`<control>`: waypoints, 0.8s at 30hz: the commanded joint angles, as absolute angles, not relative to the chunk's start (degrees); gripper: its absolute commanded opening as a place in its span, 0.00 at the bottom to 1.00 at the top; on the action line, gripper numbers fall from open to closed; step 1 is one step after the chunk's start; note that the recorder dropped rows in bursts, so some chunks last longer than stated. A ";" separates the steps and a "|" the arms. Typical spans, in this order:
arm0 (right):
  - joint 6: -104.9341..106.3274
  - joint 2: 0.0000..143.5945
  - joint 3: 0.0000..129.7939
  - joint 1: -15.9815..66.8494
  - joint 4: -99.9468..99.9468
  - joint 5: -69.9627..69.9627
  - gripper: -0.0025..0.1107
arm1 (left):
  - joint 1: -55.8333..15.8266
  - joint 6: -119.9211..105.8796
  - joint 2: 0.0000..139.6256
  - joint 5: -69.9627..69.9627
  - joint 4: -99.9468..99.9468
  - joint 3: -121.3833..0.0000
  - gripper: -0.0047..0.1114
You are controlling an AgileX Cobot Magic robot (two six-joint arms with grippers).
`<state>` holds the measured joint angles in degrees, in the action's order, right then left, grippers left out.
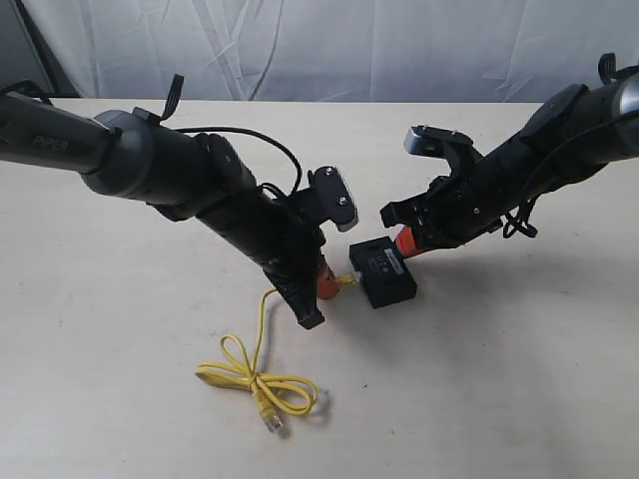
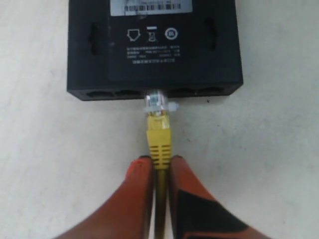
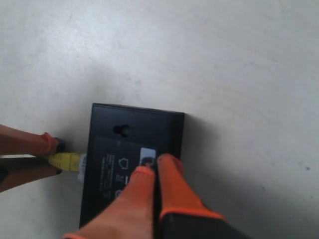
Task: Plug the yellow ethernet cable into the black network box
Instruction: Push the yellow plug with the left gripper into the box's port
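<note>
The black network box (image 1: pixel 382 272) lies flat near the middle of the pale, matte table (image 1: pixel 519 379), between the two arms, with open tabletop on its near and right sides and the table's far edge well behind it. It is a matte rectangular plastic shell whose top carries a pale label and small white markings; a row of ports lines one side face. The left gripper (image 2: pixel 160 167), its orange fingers drawn in narrow, pinches the yellow ethernet cable (image 2: pixel 159 139) just behind its ribbed boot. This end runs straight, square to the port face, and its clear plug (image 2: pixel 157 102) meets a middle port; depth of entry cannot be told. The remaining cord trails toward the near side into a loose loop. The right gripper (image 3: pixel 157 167), fingers pressed together, bears on the box's top.
</note>
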<state>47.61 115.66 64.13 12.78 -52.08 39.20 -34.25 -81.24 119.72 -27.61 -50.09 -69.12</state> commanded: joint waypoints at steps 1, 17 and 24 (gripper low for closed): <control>47.85 115.71 64.28 12.76 -52.34 39.27 0.01 | -34.38 -81.42 119.86 -26.83 -50.92 -69.10 0.04; 47.96 120.14 64.28 12.76 -55.40 41.63 0.01 | -34.38 -81.58 119.86 -26.72 -51.02 -69.10 0.04; 48.04 120.14 64.28 12.76 -56.02 43.77 0.01 | -34.38 -81.58 119.86 -26.72 -51.02 -69.10 0.04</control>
